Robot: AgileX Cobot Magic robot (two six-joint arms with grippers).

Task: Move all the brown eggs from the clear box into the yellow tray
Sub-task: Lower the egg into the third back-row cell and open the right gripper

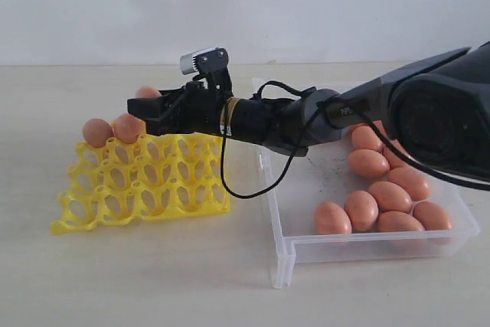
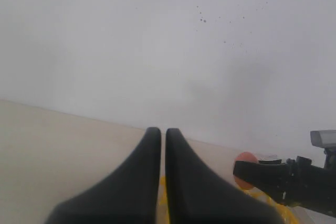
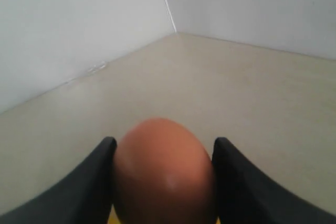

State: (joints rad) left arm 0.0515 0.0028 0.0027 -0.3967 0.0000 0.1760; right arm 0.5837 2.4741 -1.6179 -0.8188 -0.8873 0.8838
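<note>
My right gripper (image 1: 145,106) reaches across from the right and hovers over the back of the yellow tray (image 1: 145,189). It is shut on a brown egg (image 1: 147,92); in the right wrist view that egg (image 3: 164,179) fills the gap between both fingers of the gripper (image 3: 164,142). Two brown eggs (image 1: 97,132) (image 1: 128,128) sit in cups at the tray's back left. Several more brown eggs (image 1: 367,164) lie in the clear box (image 1: 283,254) at the right. My left gripper (image 2: 163,132) is shut and empty, raised off to the left of the tray, and does not show in the exterior view.
The right arm's dark forearm (image 1: 429,105) and a looping black cable (image 1: 253,189) hang over the gap between tray and box. A pale wall stands behind the beige tabletop (image 1: 153,281).
</note>
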